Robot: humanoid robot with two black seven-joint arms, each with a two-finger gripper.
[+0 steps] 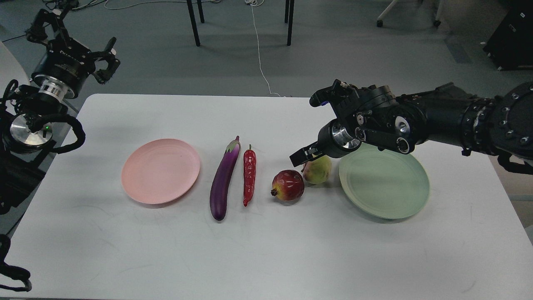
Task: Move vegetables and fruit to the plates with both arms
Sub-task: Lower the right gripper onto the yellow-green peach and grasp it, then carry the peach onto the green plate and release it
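The right arm is reaching in from the right edge, its bulk covering the upper left rim of the green plate (385,185) and the top of the peach (317,170). The right tool (307,154) is sitting low just above the peach; its dark fingers are seen nearly end-on, but they are spread; I cannot tell whether they are touching the fruit. The left arm is cut off by the left edge, and its tool (109,62) is hanging beyond the far left corner of the worktop (266,250), fingers standing apart with nothing between them. Both plates are lying bare: the pink plate (160,171) on the left holding nothing, the green one on the right likewise. Between them, in a row, the eggplant (224,181) is lying lengthwise with its cap pointing away, the chili (249,176) lying just beside it, then the pomegranate (287,185), and the peach just behind it, close to the green plate's rim.
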